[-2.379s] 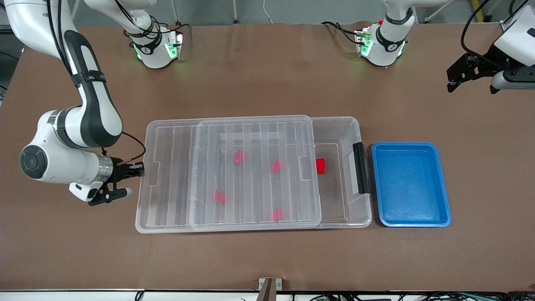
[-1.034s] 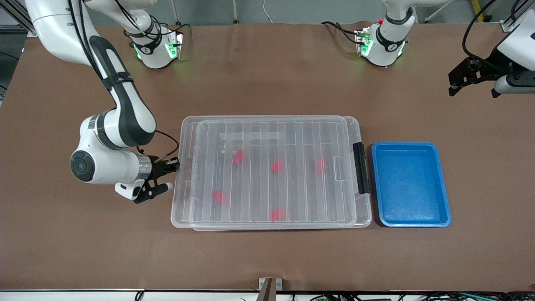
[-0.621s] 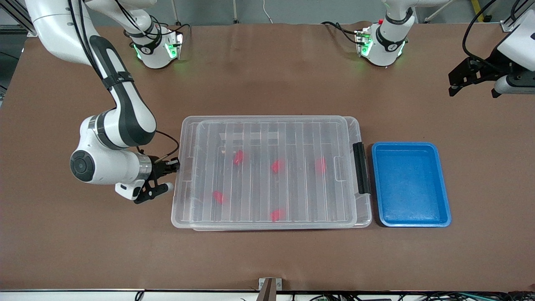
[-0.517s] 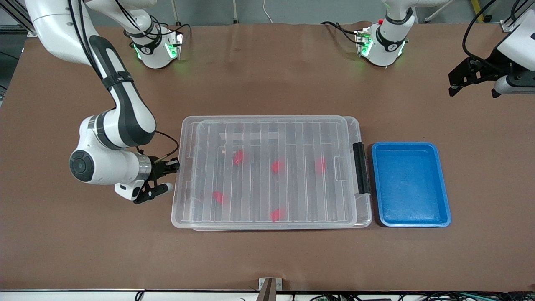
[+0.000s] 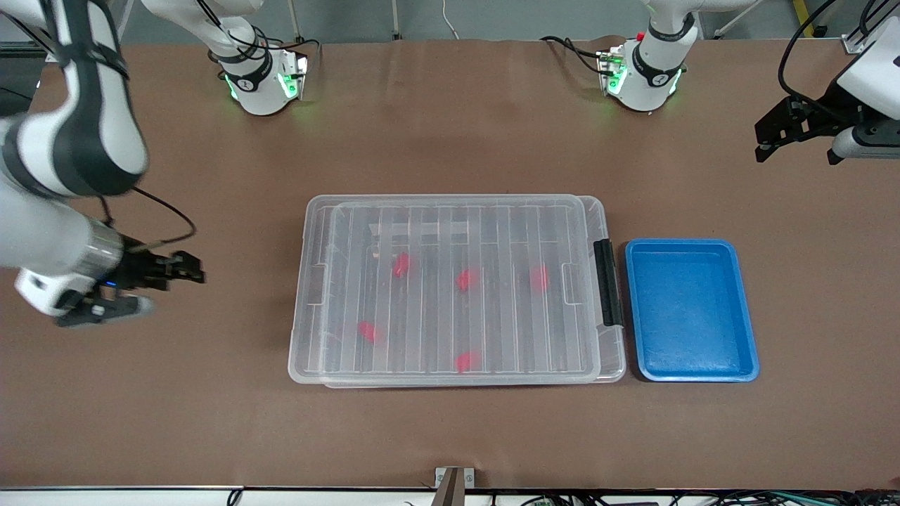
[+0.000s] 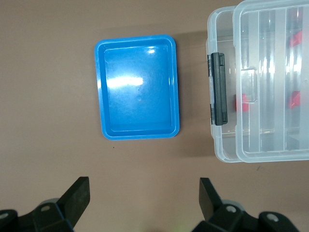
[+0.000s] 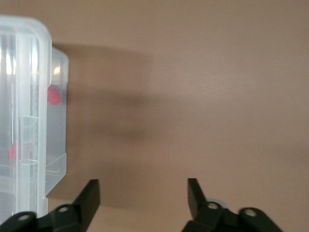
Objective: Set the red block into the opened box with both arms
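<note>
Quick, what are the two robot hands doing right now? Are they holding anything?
Left gripper: open, holding nothing, up over bare table near the blue tray.
Right gripper: open, holding nothing, over the table beside the box.

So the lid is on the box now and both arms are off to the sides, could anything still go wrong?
Possibly. The lid does not sit square: the box rim shows past it at the black handle end, so it may not be latched and could slide. The five red blocks lie loose inside and would roll if the box were bumped. The right gripper is open beside the box; the left gripper waits open by the blue tray.
</note>
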Tool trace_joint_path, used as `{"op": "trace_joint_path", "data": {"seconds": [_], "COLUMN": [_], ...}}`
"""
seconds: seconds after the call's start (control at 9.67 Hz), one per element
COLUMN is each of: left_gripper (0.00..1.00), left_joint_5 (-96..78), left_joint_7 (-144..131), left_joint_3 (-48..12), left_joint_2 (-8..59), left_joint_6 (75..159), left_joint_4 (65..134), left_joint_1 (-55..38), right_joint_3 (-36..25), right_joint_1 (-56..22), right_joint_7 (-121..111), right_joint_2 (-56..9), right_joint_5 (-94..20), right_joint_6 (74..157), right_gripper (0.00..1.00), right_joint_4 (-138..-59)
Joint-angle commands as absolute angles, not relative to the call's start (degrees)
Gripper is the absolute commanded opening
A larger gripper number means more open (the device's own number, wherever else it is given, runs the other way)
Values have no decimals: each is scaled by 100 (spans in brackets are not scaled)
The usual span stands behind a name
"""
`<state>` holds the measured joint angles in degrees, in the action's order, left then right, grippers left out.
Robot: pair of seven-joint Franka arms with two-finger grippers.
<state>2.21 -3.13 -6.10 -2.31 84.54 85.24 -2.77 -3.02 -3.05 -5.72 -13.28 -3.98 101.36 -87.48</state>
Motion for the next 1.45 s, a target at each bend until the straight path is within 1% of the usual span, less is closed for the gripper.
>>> {"op": "trace_joint_path", "data": {"seconds": [0.0, 0.1, 0.31, 0.41, 0.52, 1.34], "left_gripper": [100, 100, 100, 100, 100, 100], "left_joint_5": [132, 132, 132, 132, 132, 123], "left_joint_7": [-281, -281, -273, -272, -272, -281], "left_joint_3": [-580, -580, -571, -571, -571, -571], "left_joint_2": [-123, -123, -123, -123, -123, -123], "left_joint_6": [8394, 8394, 8385, 8385, 8385, 8385], "left_joint_4": [8543, 8543, 8543, 8543, 8543, 8543], "left_joint_1": [-290, -290, -281, -281, -281, -299], "right_joint_3": [-727, -869, -975, -976, -993, -976], "right_joint_1": [-334, -334, -334, -334, -299, -255], "right_joint_7": [-299, -203, 234, 368, 369, 351], "right_joint_2": [-574, -319, 226, 333, 456, 422], "right_joint_5": [-158, -158, -132, -54, -1, 0], "right_joint_6": [10003, 9793, 8873, 8494, 8429, 8473], "right_gripper": [100, 100, 100, 100, 100, 100], "right_joint_4": [-9035, -9009, -8983, -8965, -8965, -8921]}}
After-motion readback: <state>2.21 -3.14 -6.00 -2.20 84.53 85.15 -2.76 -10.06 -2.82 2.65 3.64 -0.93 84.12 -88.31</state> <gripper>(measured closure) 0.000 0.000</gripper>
